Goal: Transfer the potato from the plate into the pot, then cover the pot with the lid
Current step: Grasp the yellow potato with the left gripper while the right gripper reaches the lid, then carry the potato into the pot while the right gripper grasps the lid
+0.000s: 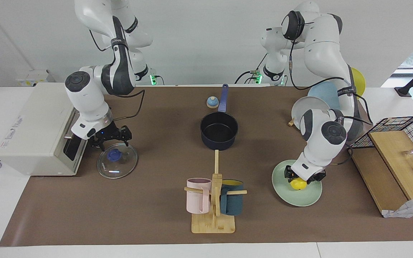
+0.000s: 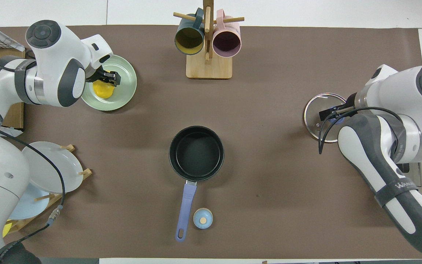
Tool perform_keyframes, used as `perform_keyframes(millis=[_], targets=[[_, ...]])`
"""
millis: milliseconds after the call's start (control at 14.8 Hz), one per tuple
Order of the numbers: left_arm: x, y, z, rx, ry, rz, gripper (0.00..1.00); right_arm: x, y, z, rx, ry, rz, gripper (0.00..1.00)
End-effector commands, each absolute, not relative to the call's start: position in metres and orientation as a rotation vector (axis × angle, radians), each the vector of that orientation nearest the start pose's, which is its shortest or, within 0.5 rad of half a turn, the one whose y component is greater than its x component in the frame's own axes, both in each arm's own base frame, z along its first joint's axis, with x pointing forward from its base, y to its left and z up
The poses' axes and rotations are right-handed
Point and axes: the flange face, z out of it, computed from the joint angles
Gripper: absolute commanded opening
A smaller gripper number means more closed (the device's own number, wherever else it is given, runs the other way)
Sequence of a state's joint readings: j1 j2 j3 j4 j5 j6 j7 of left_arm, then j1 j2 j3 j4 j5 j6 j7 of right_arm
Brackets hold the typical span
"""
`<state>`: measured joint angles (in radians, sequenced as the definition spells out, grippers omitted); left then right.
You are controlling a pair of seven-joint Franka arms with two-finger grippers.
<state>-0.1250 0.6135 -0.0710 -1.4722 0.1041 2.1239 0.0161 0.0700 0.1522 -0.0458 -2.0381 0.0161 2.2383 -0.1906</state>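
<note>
While the pot [image 1: 219, 130] stands empty at mid-table, the other items sit about it as follows. Plate [image 1: 305, 197]: toward the left arm's end, bearing the potato [image 1: 298, 184]. Lid [image 1: 117, 160]: flat, toward the right arm's end. Left gripper [image 1: 304, 176]: jaws closing on the potato. Right gripper [image 1: 112, 137]: jaws apart, just over the lid.

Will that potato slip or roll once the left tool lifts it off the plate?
The potato looks glossy and lumpy, so the left tool may slip. Its rounded oval shape could roll on the plate if released. It is probably light plastic.
</note>
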Motion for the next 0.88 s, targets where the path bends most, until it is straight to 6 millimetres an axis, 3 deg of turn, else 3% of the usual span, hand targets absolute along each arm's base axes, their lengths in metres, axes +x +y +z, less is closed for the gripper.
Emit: perform_keyframes(millis=[0, 135, 271, 406, 474, 542, 677, 813], targets=[[0.701, -0.124, 0.33, -3.036, 0.433, -0.07, 0.0, 0.586, 0.007, 0.352, -3.104, -0.407, -0.087, 1.0], [0.705, -0.127, 0.352, -3.051, 0.421, -0.074, 0.0, 0.589, -0.009, 0.336, -3.105, -0.423, -0.073, 1.0], [0.691, -0.132, 0.418, -3.134, 0.367, -0.017, 0.0, 0.591, -0.012, 0.332, -3.099, -0.482, -0.078, 1.0], [0.655, -0.153, 0.501, -3.23, 0.316, -0.036, 0.0, 0.591, -0.012, 0.33, -3.097, -0.486, -0.071, 1.0], [0.637, -0.162, 0.525, -3.244, 0.263, 0.007, 0.0, 0.591, -0.011, 0.331, -3.096, -0.488, -0.071, 1.0], [0.618, -0.183, 0.546, -3.245, 0.249, 0.031, 0.0, 0.591, -0.011, 0.331, -3.096, -0.488, -0.071, 1.0], [0.577, -0.224, 0.561, -3.248, 0.22, 0.08, 0.0, 0.59, -0.011, 0.329, -3.097, -0.478, -0.066, 1.0], [0.538, -0.269, 0.547, -3.23, 0.232, 0.118, 0.0, 0.59, -0.013, 0.327, -3.098, -0.471, -0.061, 1.0]])
